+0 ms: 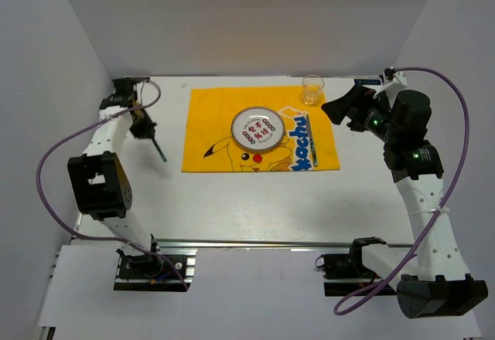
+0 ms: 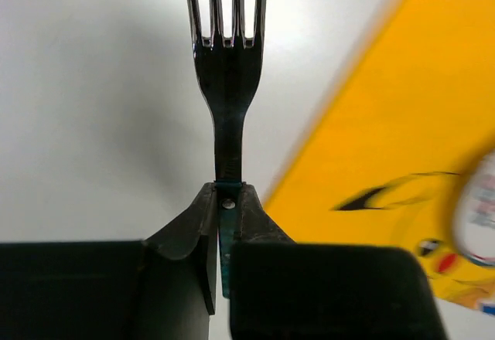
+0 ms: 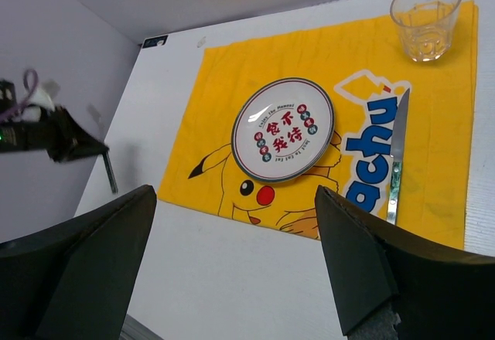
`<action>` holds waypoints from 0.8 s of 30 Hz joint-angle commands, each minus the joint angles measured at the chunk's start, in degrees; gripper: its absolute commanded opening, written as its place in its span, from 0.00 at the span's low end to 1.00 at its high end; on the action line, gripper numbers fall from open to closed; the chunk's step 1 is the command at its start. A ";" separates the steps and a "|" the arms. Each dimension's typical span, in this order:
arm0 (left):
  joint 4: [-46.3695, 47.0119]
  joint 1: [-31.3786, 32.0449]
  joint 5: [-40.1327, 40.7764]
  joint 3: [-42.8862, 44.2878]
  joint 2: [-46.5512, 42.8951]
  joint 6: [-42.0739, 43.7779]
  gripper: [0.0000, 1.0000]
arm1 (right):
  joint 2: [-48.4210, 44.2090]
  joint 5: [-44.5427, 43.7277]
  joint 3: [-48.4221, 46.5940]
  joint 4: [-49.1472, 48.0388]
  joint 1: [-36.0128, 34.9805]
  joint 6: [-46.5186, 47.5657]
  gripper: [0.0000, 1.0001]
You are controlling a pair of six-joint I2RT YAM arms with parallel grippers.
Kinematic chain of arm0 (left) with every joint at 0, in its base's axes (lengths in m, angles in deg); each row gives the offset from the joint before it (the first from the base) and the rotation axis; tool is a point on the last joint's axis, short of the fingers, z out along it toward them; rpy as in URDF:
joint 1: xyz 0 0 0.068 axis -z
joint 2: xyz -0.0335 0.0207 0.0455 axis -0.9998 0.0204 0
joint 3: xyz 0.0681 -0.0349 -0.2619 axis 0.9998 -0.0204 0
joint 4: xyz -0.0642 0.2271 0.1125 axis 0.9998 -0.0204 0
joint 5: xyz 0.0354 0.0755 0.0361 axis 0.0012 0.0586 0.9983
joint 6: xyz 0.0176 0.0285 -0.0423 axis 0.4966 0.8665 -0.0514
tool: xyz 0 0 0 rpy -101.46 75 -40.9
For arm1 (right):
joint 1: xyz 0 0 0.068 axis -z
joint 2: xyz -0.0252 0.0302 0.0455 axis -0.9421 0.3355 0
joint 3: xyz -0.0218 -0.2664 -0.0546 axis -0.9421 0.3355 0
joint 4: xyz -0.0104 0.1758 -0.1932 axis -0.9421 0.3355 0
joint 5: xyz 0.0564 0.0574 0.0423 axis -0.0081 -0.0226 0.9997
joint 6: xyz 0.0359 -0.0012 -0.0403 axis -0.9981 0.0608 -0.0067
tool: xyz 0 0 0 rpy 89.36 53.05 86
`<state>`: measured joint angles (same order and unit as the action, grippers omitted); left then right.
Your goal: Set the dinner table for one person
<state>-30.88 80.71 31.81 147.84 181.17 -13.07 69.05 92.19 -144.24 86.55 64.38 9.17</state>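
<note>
The white dinner table point(image 1: 255, 201) carries a yellow cartoon placemat point(image 1: 209, 124). On the mat sit a round printed plate point(image 1: 257, 127), a knife point(image 1: 315, 143) to its right and a clear glass point(image 1: 312, 90) at the far right corner. My left gripper point(image 1: 147, 133) hangs left of the mat, shut on the teal handle of a fork point(image 2: 228, 62), whose tines point away from the jaws point(image 2: 227, 189). Off the mat's right edge, my right gripper point(image 1: 336, 110) is raised, and its fingers stand wide apart with nothing between them point(image 3: 236, 190).
White walls close the table in at the left, back and right. A metal rail point(image 1: 255, 243) runs along the front edge, with both arm bases in front of it. In the right wrist view the plate point(image 3: 283, 129), knife point(image 3: 397, 158) and glass point(image 3: 425, 17) show.
</note>
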 commanded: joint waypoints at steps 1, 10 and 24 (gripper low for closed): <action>-1.69 8.79 -11.45 14.58 4.26 6.29 0.00 | 0.82 1.82 -2.83 -1.81 0.13 0.35 0.89; -11.30 19.54 -9.44 33.49 23.87 9.47 0.00 | 2.49 4.63 -2.75 -1.55 0.13 2.81 0.89; -11.93 22.18 -7.60 35.36 31.53 10.44 0.00 | 2.22 6.39 -1.08 -0.14 0.13 5.27 0.89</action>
<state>-42.42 102.37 23.92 180.51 213.67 -3.67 71.73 97.41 -145.25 86.79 64.38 12.84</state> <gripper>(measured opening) 0.160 0.891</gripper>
